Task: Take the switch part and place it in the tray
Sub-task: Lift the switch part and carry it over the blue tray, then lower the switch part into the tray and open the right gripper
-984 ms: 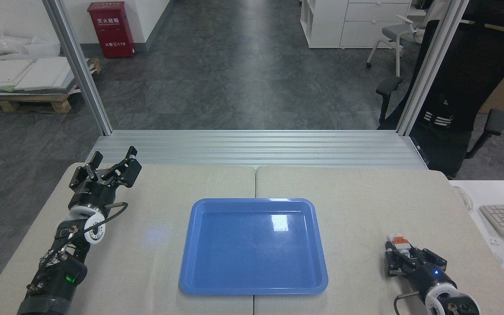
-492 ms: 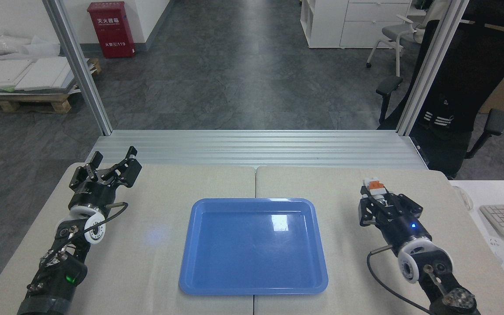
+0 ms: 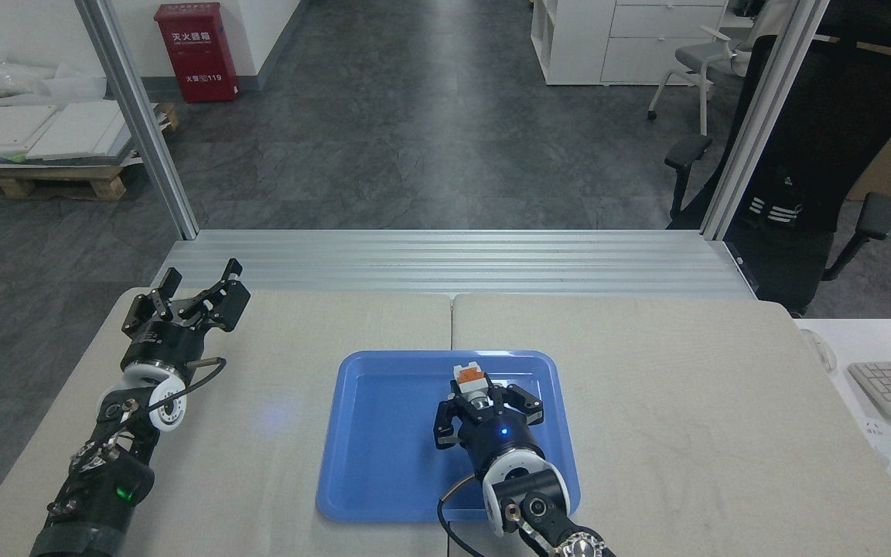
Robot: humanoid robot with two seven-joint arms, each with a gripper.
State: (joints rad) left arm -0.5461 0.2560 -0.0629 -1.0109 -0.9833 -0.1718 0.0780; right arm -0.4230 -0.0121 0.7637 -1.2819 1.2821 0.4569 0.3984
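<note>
The beige surface point(image 3: 646, 363) carries the blue tray point(image 3: 384, 433) at its middle. The right arm comes up from the bottom edge and reaches forward over the tray's right half, wrist low and forearm pointing away from the viewer. Half a second ago this arm was out over the bare surface to the right of the tray; it has since swung left and now sits above the tray floor. The left arm lies along the surface's left side, unchanged, its left end effector point(image 3: 199, 292) near the far left corner with fingers spread apart and holding nothing. The right end effector point(image 3: 484, 402) is pinching the switch part point(image 3: 472, 384), whose orange block and white body stick out past the fingertips, over the tray's far right area.
</note>
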